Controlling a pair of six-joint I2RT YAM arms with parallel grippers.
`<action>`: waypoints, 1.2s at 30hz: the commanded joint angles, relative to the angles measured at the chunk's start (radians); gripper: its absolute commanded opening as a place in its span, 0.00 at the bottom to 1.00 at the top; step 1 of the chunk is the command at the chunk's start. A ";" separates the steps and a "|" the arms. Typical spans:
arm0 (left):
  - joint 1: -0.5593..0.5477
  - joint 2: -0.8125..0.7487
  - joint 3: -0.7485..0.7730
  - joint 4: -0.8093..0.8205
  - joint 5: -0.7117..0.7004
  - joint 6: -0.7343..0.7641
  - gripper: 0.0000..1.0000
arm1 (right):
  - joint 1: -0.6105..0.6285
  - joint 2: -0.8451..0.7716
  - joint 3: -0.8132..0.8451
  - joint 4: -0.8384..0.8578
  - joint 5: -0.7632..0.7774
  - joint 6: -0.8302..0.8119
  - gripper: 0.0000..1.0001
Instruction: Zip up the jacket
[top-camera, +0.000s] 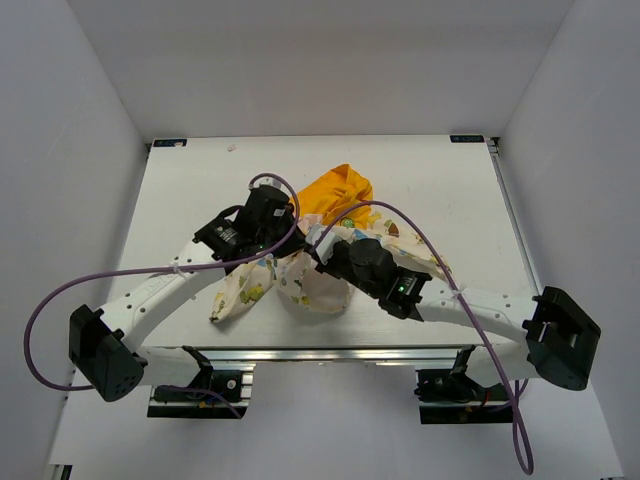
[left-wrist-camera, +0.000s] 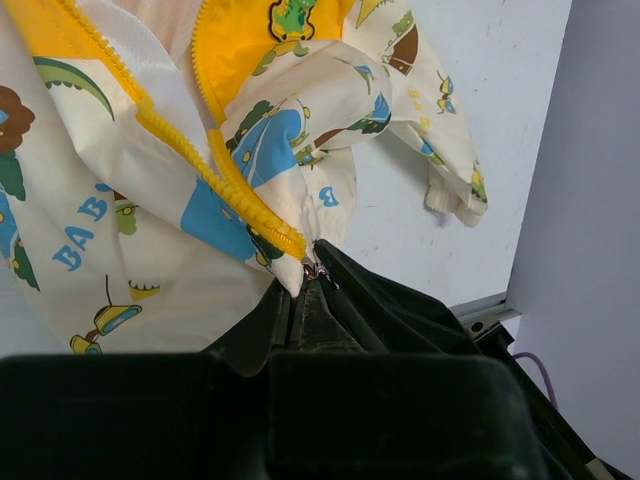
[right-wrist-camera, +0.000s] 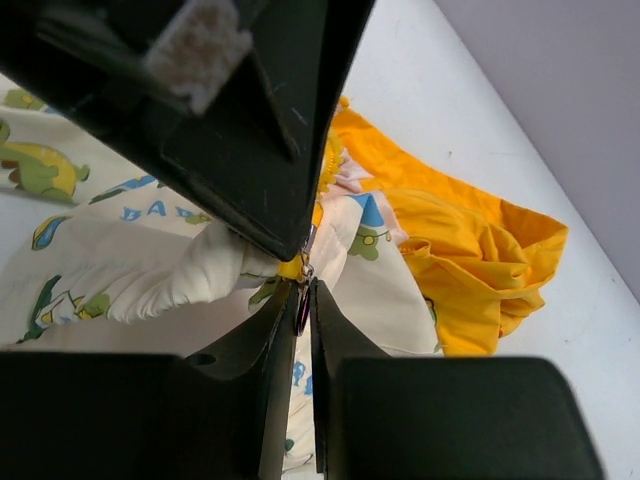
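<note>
The left gripper (left-wrist-camera: 311, 276) is closed tight on the bottom end of the zipper (left-wrist-camera: 190, 150), pinching the cream hem corner where the yellow teeth run out. The right gripper (right-wrist-camera: 303, 300) sits just beside and below it. Its jaws are drawn in to a thin slit, with the small dark pull tab (right-wrist-camera: 302, 314) nipped between them. In the right wrist view the two grippers nearly touch tip to tip.

Blue lettering (left-wrist-camera: 76, 238) on the cream fabric reads "BAB", the rest lost in a fold. A lone "B" shows nearer the zipper, and "BA" appears in the right wrist view. No brand label can be made out.

The jacket (top-camera: 305, 285) lies crumpled in the middle of the table (top-camera: 200, 190), under both wrists. Its long axis runs near to far: the hem is toward the arm bases and the yellow hood (top-camera: 335, 195) points to the far edge, tilted a little right. The zipper climbs away from the left fingertips toward the hood, open, with whitish lining showing between its two sides. One sleeve (left-wrist-camera: 440, 170) trails off to the side, its cuff flat on the table.
</note>
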 joint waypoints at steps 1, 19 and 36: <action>-0.001 -0.039 0.004 -0.016 -0.021 0.049 0.00 | 0.000 -0.019 0.072 -0.104 -0.057 -0.005 0.14; -0.001 -0.056 -0.099 0.021 0.065 0.300 0.00 | -0.111 0.017 0.233 -0.349 -0.171 0.090 0.00; -0.004 -0.166 -0.375 0.064 0.303 0.191 0.00 | -0.225 0.175 0.420 -0.324 -0.004 0.309 0.00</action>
